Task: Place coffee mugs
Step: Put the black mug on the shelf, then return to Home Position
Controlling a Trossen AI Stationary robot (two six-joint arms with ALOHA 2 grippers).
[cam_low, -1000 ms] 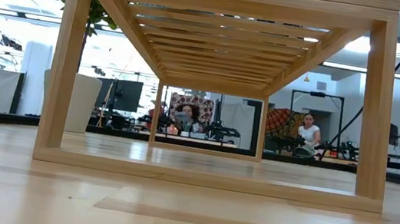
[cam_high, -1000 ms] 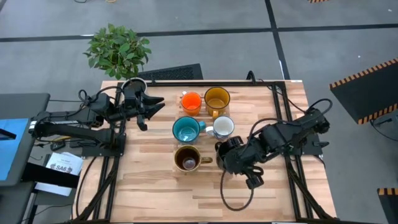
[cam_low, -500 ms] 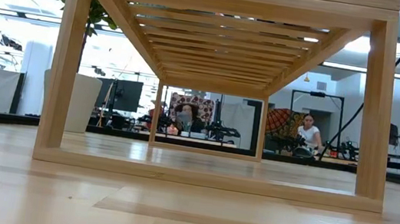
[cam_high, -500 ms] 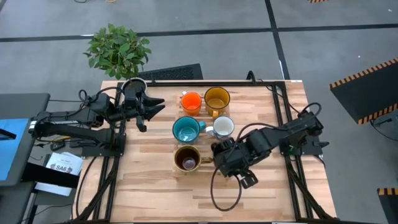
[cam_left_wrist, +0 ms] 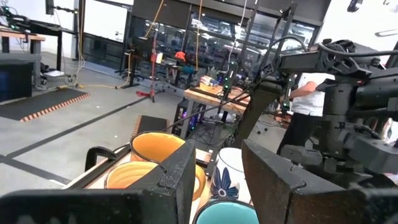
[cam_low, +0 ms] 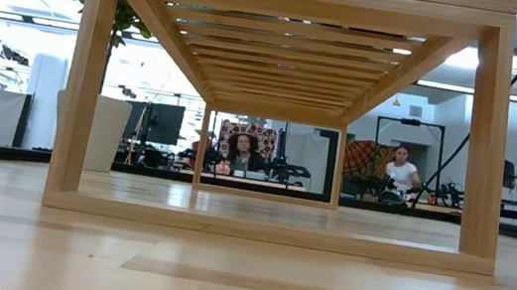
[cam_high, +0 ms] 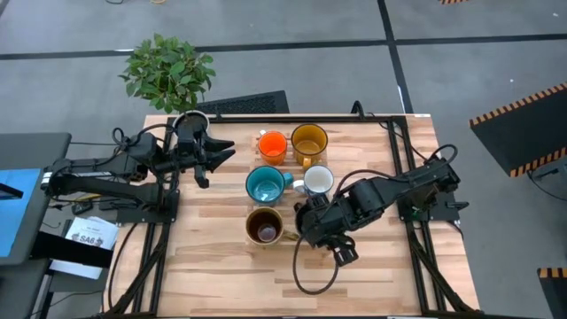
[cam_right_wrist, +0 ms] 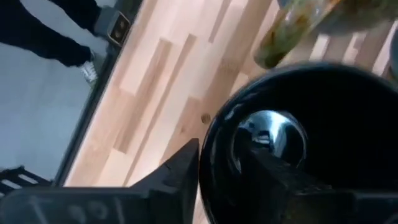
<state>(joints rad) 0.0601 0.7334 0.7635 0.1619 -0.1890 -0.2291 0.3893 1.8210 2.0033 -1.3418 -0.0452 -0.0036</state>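
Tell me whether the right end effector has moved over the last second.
Yes. In the high view the right end effector, its jaws opening, has moved left, closing on the brown mug, which stayed put.

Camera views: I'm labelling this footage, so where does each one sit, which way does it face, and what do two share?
High: overhead, straight down on the wooden table; both arms show.
Low: table-top height, level through a wooden frame into the room; no arm.
Left wrist: over its pincer, toward the amber-yellow mug.
Right wrist: over its pincer, toward the black mug.
Shared: high and left wrist both show the amber-yellow mug.
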